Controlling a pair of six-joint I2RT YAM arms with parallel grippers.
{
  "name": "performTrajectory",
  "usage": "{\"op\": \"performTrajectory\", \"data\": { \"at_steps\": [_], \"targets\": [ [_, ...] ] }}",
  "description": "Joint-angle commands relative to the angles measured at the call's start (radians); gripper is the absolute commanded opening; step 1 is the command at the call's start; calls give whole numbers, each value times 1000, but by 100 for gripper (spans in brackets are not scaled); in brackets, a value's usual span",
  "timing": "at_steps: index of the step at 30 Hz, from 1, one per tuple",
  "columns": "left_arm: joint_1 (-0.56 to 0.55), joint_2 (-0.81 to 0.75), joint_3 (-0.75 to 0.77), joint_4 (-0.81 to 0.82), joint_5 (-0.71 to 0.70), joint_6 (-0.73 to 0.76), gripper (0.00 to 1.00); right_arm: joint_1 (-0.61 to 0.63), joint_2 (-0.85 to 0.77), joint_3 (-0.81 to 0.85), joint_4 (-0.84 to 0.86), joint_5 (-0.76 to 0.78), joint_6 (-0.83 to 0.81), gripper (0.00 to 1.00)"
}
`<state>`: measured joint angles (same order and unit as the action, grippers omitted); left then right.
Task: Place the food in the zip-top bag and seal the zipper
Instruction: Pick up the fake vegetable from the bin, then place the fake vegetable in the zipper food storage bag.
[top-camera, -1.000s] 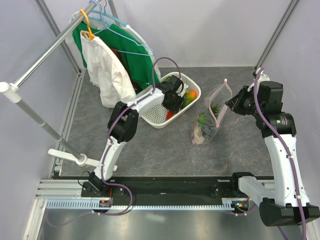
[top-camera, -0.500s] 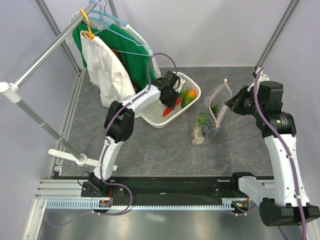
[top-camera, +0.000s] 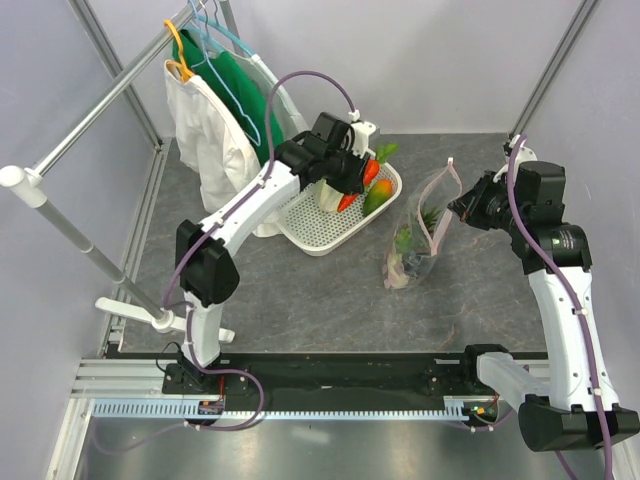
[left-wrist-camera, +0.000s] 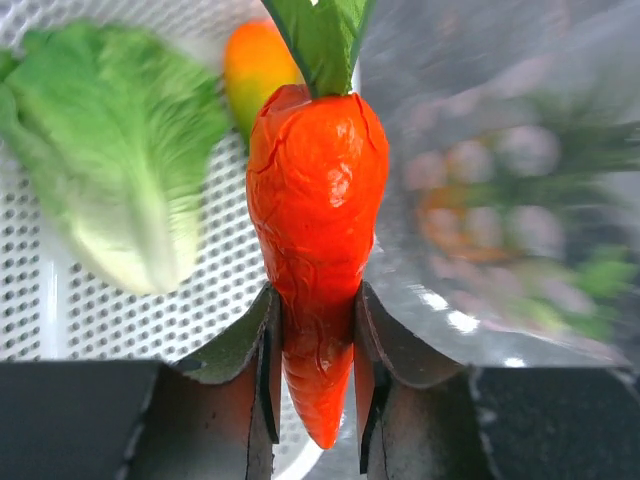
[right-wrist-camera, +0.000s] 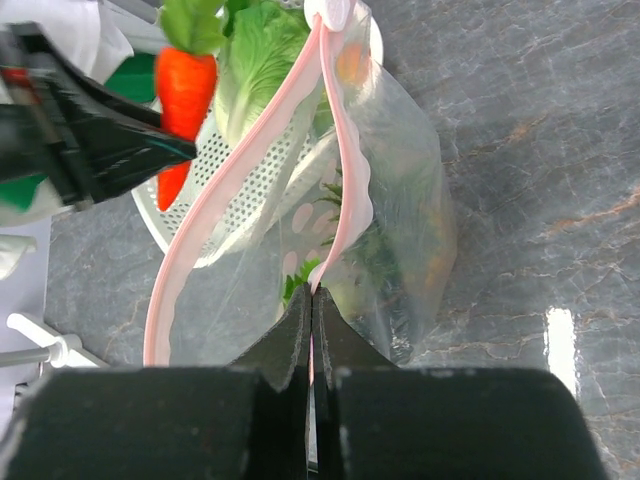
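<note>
The left pincer (left-wrist-camera: 318, 335) was closed on the red carrot (left-wrist-camera: 315, 210) and held it above the white basket (top-camera: 322, 238). The right pincer (right-wrist-camera: 312, 310) was fully closed on the zipper (right-wrist-camera: 200, 235) of the zip-top bag (top-camera: 425, 240), which rested open on the counter (top-camera: 300, 295).

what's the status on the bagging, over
Left gripper shut on red carrot over basket. Right gripper shut on zipper, zip-top bag mouth open. Nothing seen between.

Top camera looks down from behind — both close wrist cameras share the red carrot (left-wrist-camera: 315, 220).
</note>
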<state>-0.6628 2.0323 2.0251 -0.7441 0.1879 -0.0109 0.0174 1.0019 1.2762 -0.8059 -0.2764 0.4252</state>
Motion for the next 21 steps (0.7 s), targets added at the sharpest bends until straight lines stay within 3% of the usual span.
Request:
{"op": "performTrajectory", "data": {
  "at_steps": [1, 9, 21],
  "targets": [
    [0, -168, -17, 115, 220, -124, 14, -2, 6, -3, 54, -36, 23, 0],
    [-73, -247, 15, 342, 343, -202, 19, 0, 4, -6, 80, -119, 43, 0],
    [-224, -235, -9, 584, 286, -271, 23, -2, -6, 11, 102, -191, 70, 0]
  ]
}}
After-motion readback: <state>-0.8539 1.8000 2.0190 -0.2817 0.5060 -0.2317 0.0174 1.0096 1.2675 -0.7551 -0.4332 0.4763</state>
